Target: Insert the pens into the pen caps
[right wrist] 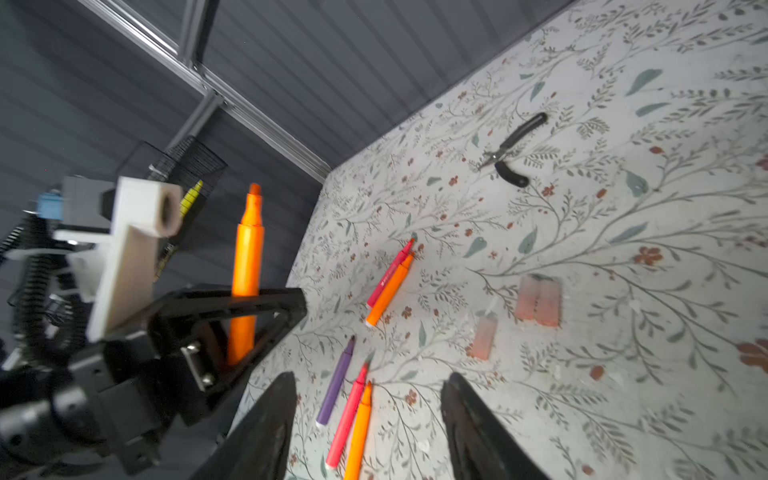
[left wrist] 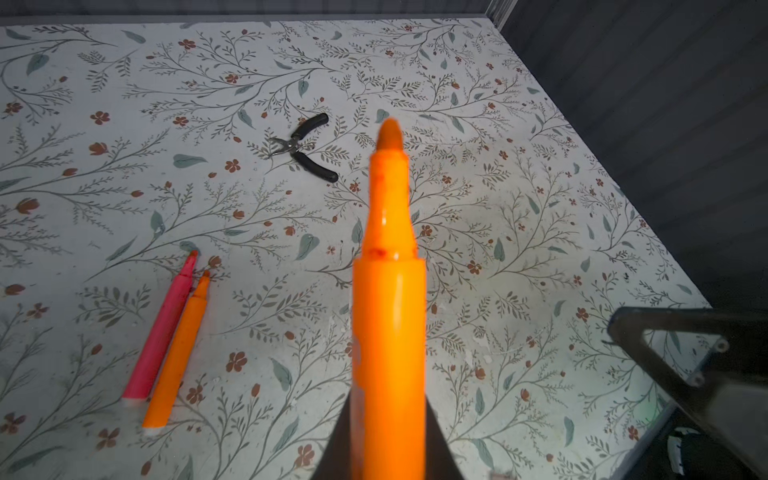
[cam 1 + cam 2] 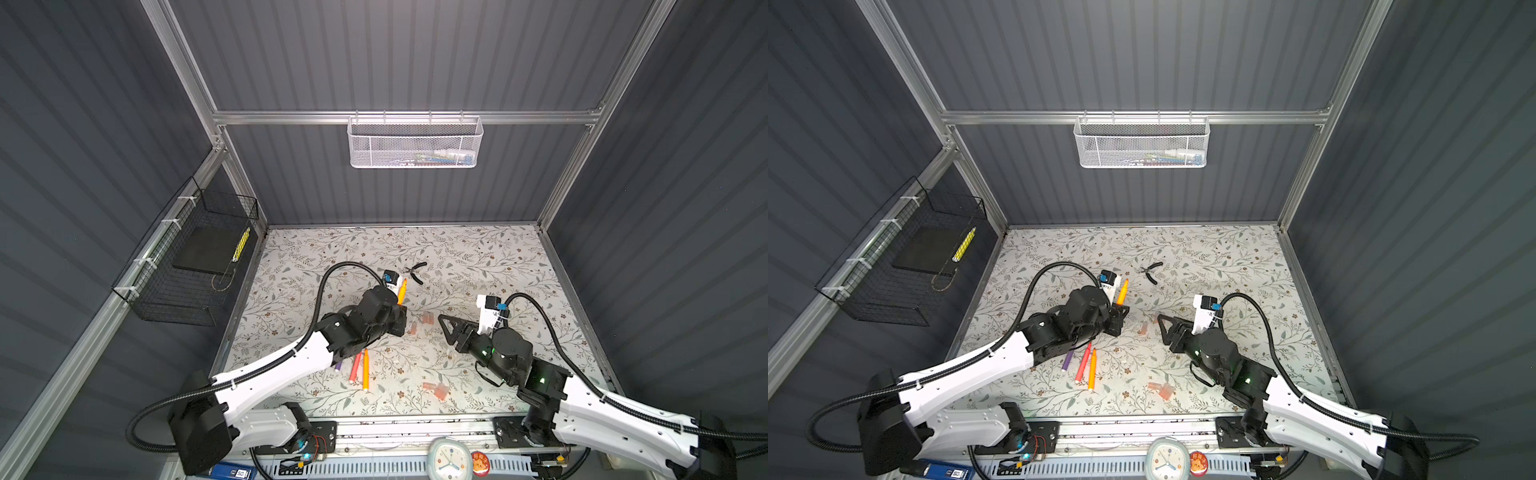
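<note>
My left gripper (image 3: pixel 398 316) (image 3: pixel 1119 315) (image 2: pixel 388 411) is shut on an orange pen (image 3: pixel 402 291) (image 3: pixel 1122 292) (image 2: pixel 388 291) (image 1: pixel 246 266), tip pointing up and away. My right gripper (image 3: pixel 443 323) (image 3: pixel 1161 322) (image 1: pixel 370 382) hovers open and empty to its right. Three pen caps (image 3: pixel 428 318) (image 3: pixel 1144 328) (image 1: pixel 538 301) lie between the grippers, three more caps (image 3: pixel 434 390) (image 3: pixel 1161 390) near the front. Purple (image 3: pixel 338 366) (image 1: pixel 336 384), pink (image 3: pixel 355 365) and orange (image 3: pixel 365 370) pens lie by the left arm. Another pink pen (image 2: pixel 160 328) (image 1: pixel 390 270) and orange pen (image 2: pixel 178 353) lie side by side, hidden in both top views.
Black-handled pliers (image 3: pixel 415 272) (image 3: pixel 1152 272) (image 2: pixel 303 147) (image 1: pixel 513 149) lie open behind the grippers. A white mesh basket (image 3: pixel 415 143) hangs on the back wall and a black wire basket (image 3: pixel 187 266) on the left wall. A clock (image 3: pixel 449 459) sits at the front edge.
</note>
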Robot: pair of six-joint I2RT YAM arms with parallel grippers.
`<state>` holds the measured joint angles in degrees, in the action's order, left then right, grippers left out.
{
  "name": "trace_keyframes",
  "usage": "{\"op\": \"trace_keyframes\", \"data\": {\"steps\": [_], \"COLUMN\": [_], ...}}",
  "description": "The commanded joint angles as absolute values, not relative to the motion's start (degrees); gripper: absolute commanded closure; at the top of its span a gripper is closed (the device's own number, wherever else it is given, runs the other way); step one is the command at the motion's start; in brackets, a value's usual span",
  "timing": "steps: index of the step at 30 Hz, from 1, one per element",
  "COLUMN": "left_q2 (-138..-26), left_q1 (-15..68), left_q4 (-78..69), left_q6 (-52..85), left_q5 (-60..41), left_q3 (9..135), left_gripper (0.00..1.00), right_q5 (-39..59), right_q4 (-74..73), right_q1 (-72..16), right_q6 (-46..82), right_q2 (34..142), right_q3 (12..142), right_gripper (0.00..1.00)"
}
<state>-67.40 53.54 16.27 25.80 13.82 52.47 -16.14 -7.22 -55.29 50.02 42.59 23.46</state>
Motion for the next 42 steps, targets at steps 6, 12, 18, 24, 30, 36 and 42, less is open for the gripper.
{"op": "trace_keyframes", "data": {"steps": [6,12,18,24,30,36,42], "left_q2": [-56.5,-55.3,-57.9,-58.5,-58.2,-57.7,-57.8], "left_q1": [53.1,52.9,52.9,53.0,53.0,52.9,53.0], "left_q4": [2.5,3.1,2.6,2.5,2.9,3.2,3.4], "left_q6": [19.1,18.6,19.0,19.3,19.4,19.4,19.4], "left_q5": [28.9,25.1,22.9,23.0,22.9,23.4,23.3], "left_q3": [35.9,34.2,35.1,34.8,34.9,34.9,35.2], "left_gripper": [1.0,1.0,1.0,1.0,1.0,1.0,1.0], "right_q5": [-3.9,-8.2,-10.9,-12.5,-12.3,-14.0,-14.8], "right_q4": [10.7,16.2,13.9,12.0,8.5,9.0,10.3], "right_q1": [-58.8,-68.3,-76.9,-81.9,-82.4,-82.3,-81.5], "right_q6": [41.7,45.1,50.2,56.0,61.2,63.9,66.3], "right_q2": [52.5,56.9,57.7,62.4,68.5,70.4,71.2], "right_q3": [30.1,32.4,31.1,31.2,29.8,29.5,28.4], "right_gripper": [0.54,0.63,0.65,0.64,0.63,0.61,0.59]}}
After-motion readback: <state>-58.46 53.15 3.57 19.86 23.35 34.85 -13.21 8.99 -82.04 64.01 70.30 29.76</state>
